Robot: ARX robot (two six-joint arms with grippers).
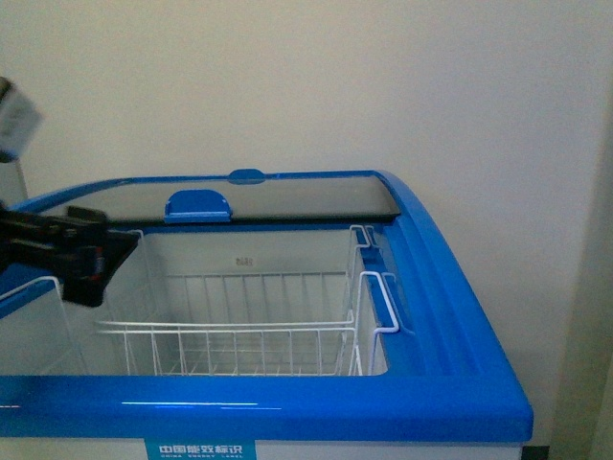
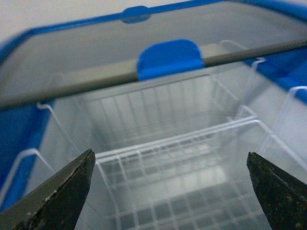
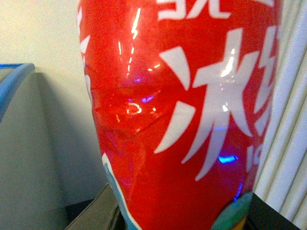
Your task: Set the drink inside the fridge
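"中国能效标识" on sticker (image 1: 201,449) of fridge (image 1: 450,407); cropped white characters on drink (image 3: 144,158).

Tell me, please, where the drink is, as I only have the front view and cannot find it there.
Observer: The drink fills the right wrist view, red label up close, so the right pincer seems to be gripping it.
Operator: Thank you. Is it over the opening yet?
Observer: Apparently not; behind it are a wall and an outer corner of the fridge.
Operator: Is the left pincer carrying anything?
Observer: No; the left wrist view shows the left pincer open, with nothing in its grasp.
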